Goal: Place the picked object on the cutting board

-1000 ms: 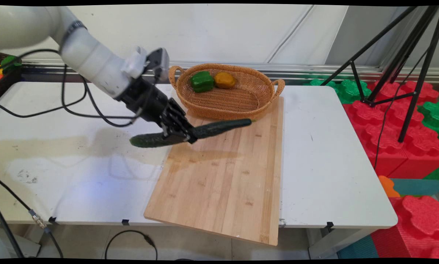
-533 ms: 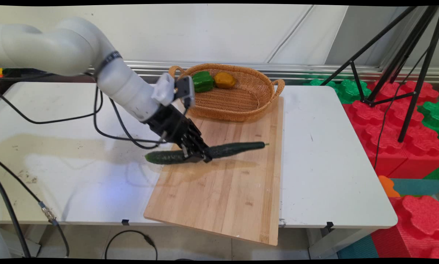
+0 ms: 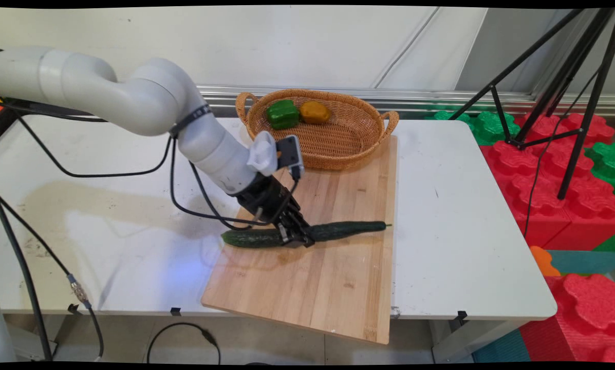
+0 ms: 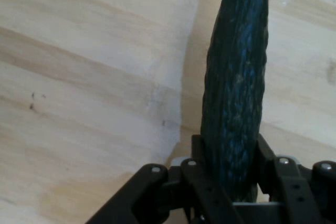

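**Cucumber gripped low over the cutting board**

Cucumber [image 3: 307, 234], long and dark green, lies nearly level across the wooden cutting board [image 3: 312, 277] in the main view, clamped about its middle by the black gripper [image 3: 294, 237]. Its blunt left end reaches to the board's left edge, and its thin stem end points right, close to the board's right edge. Whether it touches the wood or hangs just above it cannot be told; a shadow lies directly beneath it. The white arm [image 3: 132, 103] comes down from the upper left, black cables [image 3: 184, 200] looping under it. On the far end of the board stands a wicker basket [image 3: 338, 149] holding a green pepper [image 3: 282, 113] and a yellow-orange fruit [image 3: 315, 112] side by side at its far left. The board rests on the white table [image 3: 461, 231] and overhangs its near edge. A black tripod [image 3: 559, 82] and red and green foam blocks [image 3: 569, 205] stand to the right.

From the hand view, the cucumber [image 4: 236, 98] runs up from between the two fingers [image 4: 265, 156], which press against its sides, the pale board [image 4: 94, 93] close behind it.
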You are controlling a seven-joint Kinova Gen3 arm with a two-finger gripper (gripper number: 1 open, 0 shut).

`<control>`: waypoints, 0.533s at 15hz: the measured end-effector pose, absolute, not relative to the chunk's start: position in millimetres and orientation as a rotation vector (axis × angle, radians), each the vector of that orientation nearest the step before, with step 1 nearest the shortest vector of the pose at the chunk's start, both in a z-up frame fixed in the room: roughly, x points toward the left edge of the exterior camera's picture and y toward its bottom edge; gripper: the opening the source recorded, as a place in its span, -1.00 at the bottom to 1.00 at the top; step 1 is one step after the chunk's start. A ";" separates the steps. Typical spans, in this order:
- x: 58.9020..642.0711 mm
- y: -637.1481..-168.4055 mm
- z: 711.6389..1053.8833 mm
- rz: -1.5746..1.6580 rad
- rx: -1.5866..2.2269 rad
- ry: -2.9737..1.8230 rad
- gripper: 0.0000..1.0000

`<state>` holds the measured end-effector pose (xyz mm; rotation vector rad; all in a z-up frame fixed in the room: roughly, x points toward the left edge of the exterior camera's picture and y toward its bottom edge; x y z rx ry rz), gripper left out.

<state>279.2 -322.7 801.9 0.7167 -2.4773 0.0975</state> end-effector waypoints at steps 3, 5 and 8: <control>267.0 -325.9 792.3 0.098 0.726 -2.487 -1.00; 261.9 -327.5 786.3 0.102 0.731 -2.496 -1.00; 257.9 -329.1 780.0 0.105 0.734 -2.504 1.00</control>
